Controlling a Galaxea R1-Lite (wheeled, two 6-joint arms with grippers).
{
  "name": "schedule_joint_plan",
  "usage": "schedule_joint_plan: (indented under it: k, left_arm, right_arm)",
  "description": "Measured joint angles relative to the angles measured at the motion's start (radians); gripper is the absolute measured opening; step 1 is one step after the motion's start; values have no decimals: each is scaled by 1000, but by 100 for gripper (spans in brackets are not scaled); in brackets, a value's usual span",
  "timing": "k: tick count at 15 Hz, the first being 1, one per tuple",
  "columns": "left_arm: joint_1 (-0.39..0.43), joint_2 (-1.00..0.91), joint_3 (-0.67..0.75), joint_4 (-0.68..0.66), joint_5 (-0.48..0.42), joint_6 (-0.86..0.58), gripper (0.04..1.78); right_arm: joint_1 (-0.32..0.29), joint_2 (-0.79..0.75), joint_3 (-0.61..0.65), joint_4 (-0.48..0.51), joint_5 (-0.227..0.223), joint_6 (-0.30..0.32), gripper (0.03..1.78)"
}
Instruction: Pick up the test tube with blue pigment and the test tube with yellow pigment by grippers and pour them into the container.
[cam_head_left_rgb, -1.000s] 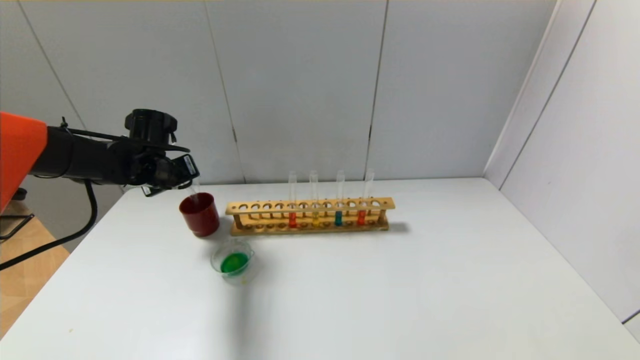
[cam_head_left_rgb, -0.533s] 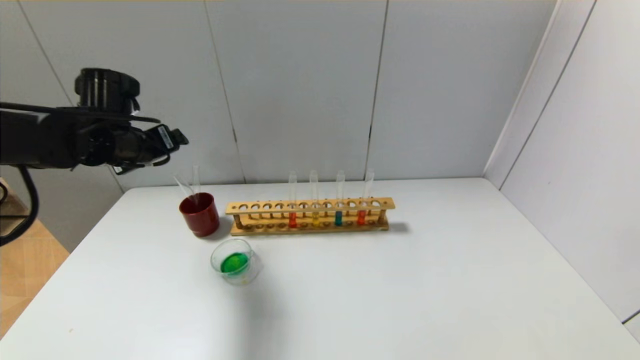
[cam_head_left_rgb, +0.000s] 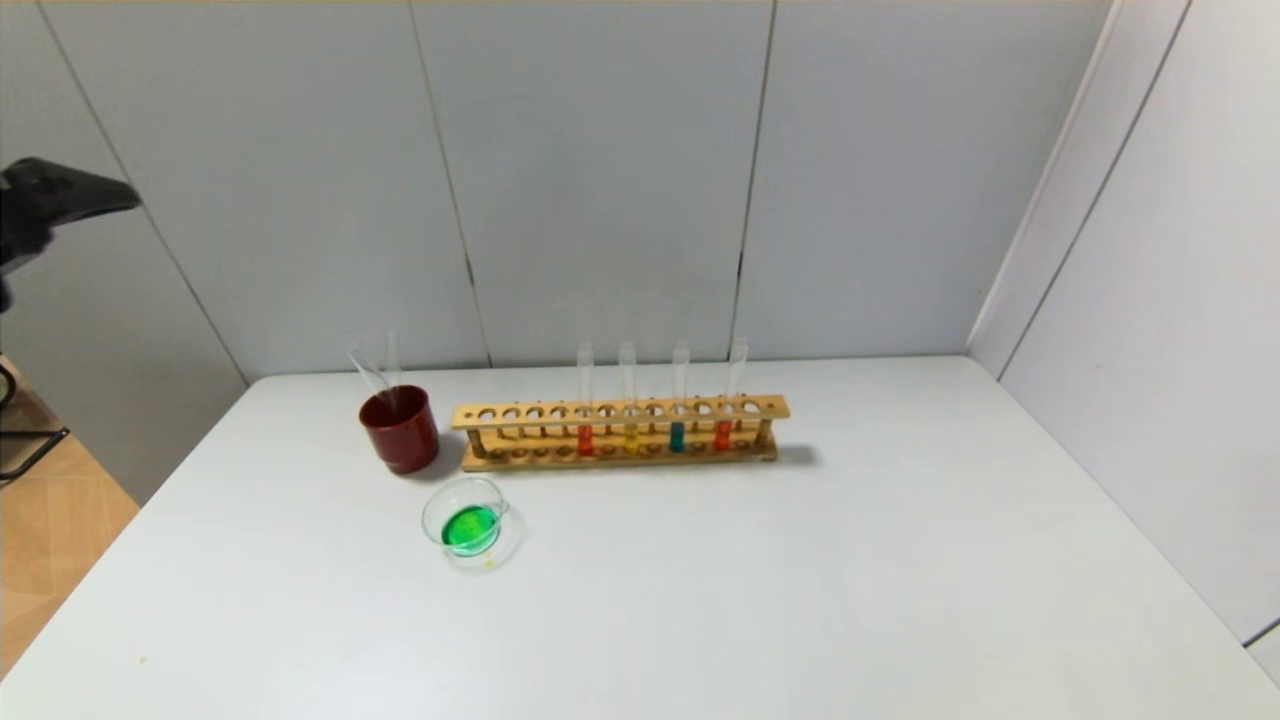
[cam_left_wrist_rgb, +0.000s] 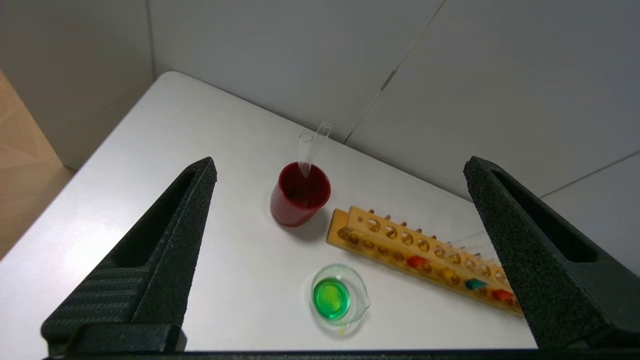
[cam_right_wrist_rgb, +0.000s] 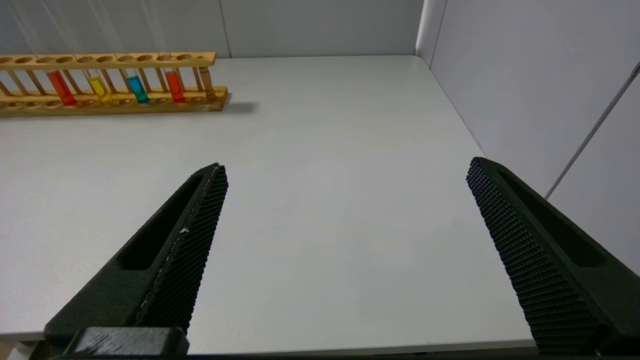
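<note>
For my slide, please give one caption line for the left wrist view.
Open left end effector high above the red cup holding two empty tubes, the container of green liquid, and the wooden rack.

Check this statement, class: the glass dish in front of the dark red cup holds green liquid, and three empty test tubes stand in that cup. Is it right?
Not quite. The glass dish does hold green liquid and sits in front of the dark red cup, but only two empty test tubes stand in the cup, not three. The left wrist view shows both most clearly, leaning against the rim.
</note>
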Motion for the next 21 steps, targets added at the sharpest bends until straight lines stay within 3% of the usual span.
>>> schedule_joint_plan:
  k: [7,9,11,14,16,19,21]
  left_arm:
    - [22,-585,254,209,17,64,174]
    - [40,-694,329,232,-7,93,174]
    - [54,-799,421,218,-86,124,174]
    - [57,-929,616,114,-275,178,174]
    - [53,-1001,784,-9,-355,280,174]
    - [49,-1077,1033,-204,-364,527,174]
    - [47,-1103,1099,-288,-323,640,174]
  right_arm:
    - [0,0,0,0,0,0,175]
    - [0,0,0,0,0,0,175]
    - [0,0,0,0,0,0,175]
    - [0,0,0,0,0,0,175]
    - [0,0,0,0,0,0,175]
    - [0,0,0,0,0,0,175]
    - [0,0,0,0,0,0,175]
